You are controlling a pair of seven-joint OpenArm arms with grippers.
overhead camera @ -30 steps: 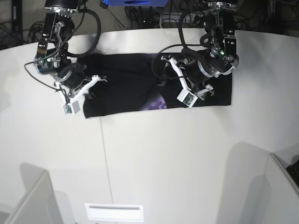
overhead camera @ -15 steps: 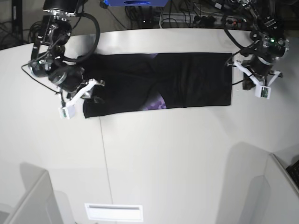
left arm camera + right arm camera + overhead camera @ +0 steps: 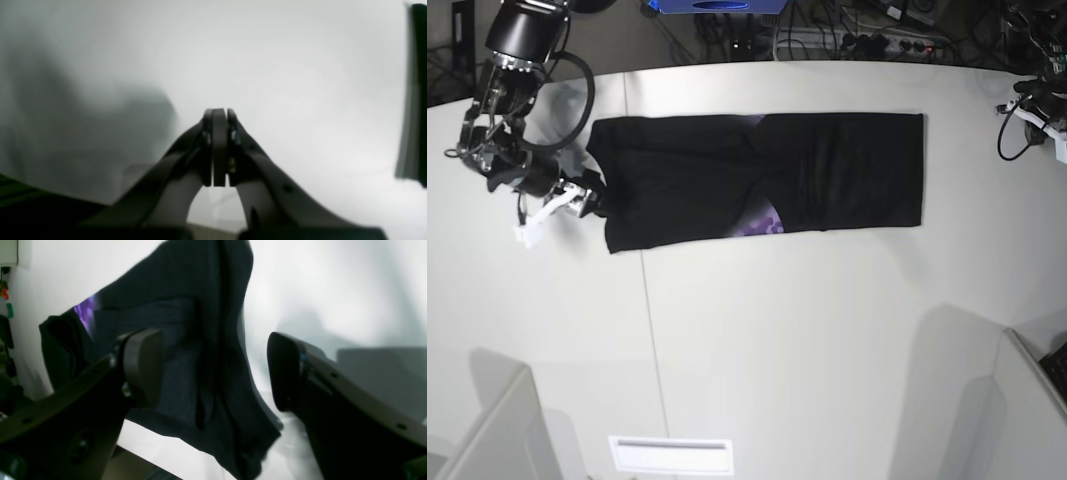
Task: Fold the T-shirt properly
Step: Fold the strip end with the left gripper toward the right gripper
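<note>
Right gripper (image 3: 213, 373) gaping wide, nothing held, poised at the shirt (image 3: 757, 180) edge for a fresh grab. Left gripper (image 3: 218, 146) clamped shut on nothing, parked clear over bare table (image 3: 827, 340). Shirt flat, long band, purple print peeking mid-fold.

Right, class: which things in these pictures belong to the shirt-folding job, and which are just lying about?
Part of the job:
- T-shirt, spread on the table
- right gripper, open at the shirt's end
- left gripper, shut, empty

Just there:
- white table
- cables behind the table
</note>
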